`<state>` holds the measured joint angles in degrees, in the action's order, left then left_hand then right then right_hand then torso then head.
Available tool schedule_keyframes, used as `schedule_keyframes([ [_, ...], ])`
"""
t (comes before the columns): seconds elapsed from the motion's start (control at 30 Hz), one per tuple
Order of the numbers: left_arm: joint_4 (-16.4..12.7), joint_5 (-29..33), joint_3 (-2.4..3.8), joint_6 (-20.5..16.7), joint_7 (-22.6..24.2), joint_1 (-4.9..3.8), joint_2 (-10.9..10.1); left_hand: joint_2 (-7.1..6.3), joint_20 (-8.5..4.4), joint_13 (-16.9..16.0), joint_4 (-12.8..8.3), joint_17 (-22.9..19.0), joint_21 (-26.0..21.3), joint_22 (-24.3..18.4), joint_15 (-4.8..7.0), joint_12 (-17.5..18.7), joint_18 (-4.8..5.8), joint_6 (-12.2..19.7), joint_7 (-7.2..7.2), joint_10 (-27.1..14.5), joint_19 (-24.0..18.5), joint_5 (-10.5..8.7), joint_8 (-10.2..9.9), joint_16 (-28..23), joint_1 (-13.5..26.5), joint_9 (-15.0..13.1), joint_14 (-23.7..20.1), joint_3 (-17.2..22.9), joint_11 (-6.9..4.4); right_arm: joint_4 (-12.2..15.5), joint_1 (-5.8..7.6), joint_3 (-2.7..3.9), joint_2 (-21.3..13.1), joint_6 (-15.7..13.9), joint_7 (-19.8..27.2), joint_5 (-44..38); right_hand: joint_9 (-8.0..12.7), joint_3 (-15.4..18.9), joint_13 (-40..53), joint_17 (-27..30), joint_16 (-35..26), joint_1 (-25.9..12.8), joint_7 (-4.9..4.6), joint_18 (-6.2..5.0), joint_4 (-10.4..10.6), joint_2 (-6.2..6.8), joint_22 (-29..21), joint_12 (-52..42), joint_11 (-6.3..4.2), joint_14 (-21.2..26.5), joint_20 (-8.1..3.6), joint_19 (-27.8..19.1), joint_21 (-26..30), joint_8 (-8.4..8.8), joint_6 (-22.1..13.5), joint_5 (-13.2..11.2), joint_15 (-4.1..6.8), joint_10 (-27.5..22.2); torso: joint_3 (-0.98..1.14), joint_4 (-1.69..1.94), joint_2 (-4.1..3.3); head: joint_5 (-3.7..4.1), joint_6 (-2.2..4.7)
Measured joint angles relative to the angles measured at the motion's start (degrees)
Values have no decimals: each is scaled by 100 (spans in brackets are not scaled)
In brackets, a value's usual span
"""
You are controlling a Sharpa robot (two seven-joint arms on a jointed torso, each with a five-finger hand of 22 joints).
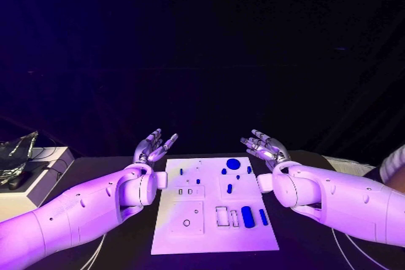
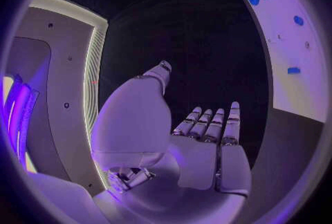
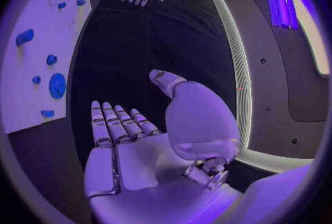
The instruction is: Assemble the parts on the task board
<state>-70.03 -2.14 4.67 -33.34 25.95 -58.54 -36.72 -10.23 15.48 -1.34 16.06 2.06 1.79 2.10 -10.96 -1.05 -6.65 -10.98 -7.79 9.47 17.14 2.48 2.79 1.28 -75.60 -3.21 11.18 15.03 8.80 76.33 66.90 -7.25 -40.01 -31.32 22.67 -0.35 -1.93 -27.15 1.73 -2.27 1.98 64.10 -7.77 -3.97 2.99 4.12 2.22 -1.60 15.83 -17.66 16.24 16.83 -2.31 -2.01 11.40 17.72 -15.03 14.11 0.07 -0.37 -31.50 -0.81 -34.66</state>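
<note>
The task board (image 1: 190,223) lies flat in the middle of the black table (image 1: 295,255), its long axis running away from the robot, with blue parts (image 1: 247,216) scattered over its right half, a round disc (image 1: 233,163) near the far edge and longer pieces lying lengthwise near the front. The left hand (image 1: 154,147) and right hand (image 1: 263,146) are raised at the board's far corners, one on each side, both released with fingers extended and grasping nothing. A white box (image 1: 34,179) sits at the table's left edge, well apart from the board.
</note>
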Motion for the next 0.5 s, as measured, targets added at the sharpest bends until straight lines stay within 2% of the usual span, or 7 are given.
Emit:
schedule_keyframes([
  [0.1,266,-77,60,293,-75,17,105,-11,50,-18,71,10,22,10,-43,-35,-97,-107,-1,119,51,37,39,10,-265,-21,43,40,55,-229,113,-109,79,405,-177,-41,-25,-81,16,-39,72,233,-9,-49,-80,24,31,-7,-3,-264,12,224,-60,-23,147,-125,10,210,-1,-1,-1,0,0],
  [0.17,368,-119,81,439,-112,25,144,79,61,-45,100,39,23,14,-46,-72,-133,-278,-13,361,61,40,91,65,-333,-62,165,79,141,-328,160,-157,114,619,-273,-65,-57,-111,33,-76,130,398,-23,-89,-170,45,51,-48,-12,-533,20,401,-109,-89,320,-226,28,428,0,-1,-1,0,0],
  [0.27,439,-177,91,620,-163,33,171,247,115,-105,65,180,135,59,-57,-191,-219,-798,-46,1043,426,40,287,273,-344,-189,944,268,258,-426,208,-200,148,910,-401,-101,-135,-114,73,-158,266,616,-49,-177,-308,83,87,-122,-47,-1130,25,758,-200,-217,734,-362,88,954,1,-1,-1,0,0],
  [0.33,408,-204,91,728,-188,35,126,314,128,-156,28,297,279,129,-72,-305,-220,-1267,-77,1692,1019,40,458,454,-375,-302,1600,336,341,-520,225,-211,179,1056,-455,-294,-200,-112,99,-215,362,742,-75,-228,-378,112,113,-177,-83,-1571,29,1067,-278,-321,1086,-437,141,1401,0,-2,-1,3,-15],
  [0.4,265,-239,94,905,-193,34,-87,343,125,-207,10,498,627,271,-78,-443,-220,-1835,-121,2587,2261,40,667,787,-399,-436,2764,433,407,-830,249,-211,224,1132,-461,-1002,-287,-125,127,-272,470,885,-109,-308,-451,135,151,-233,-143,-2053,26,1515,-393,-466,1565,-511,221,1991,1,0,-8,19,-101],
  [0.47,212,-274,123,1051,-193,34,-310,345,101,-248,-43,616,806,304,4,-582,-323,-2491,-187,3603,2854,40,895,984,-401,-579,3442,517,400,-1035,310,-194,212,1151,-461,-1879,-375,-150,149,-327,580,996,-151,-413,-500,173,190,-271,-225,-2519,4,1976,-526,-619,2081,-562,318,2548,-1,3,-25,38,-166],
  [0.5,172,-290,142,1094,-193,33,-375,345,86,-262,-45,653,852,307,45,-632,-356,-2761,-226,3866,2997,40,992,1046,-401,-634,3612,552,365,-1080,339,-188,217,1151,-461,-2219,-411,-172,155,-351,635,1042,-180,-446,-522,189,209,-271,-267,-2736,-19,2189,-593,-681,2306,-576,369,2790,-1,4,-35,46,-180],
])
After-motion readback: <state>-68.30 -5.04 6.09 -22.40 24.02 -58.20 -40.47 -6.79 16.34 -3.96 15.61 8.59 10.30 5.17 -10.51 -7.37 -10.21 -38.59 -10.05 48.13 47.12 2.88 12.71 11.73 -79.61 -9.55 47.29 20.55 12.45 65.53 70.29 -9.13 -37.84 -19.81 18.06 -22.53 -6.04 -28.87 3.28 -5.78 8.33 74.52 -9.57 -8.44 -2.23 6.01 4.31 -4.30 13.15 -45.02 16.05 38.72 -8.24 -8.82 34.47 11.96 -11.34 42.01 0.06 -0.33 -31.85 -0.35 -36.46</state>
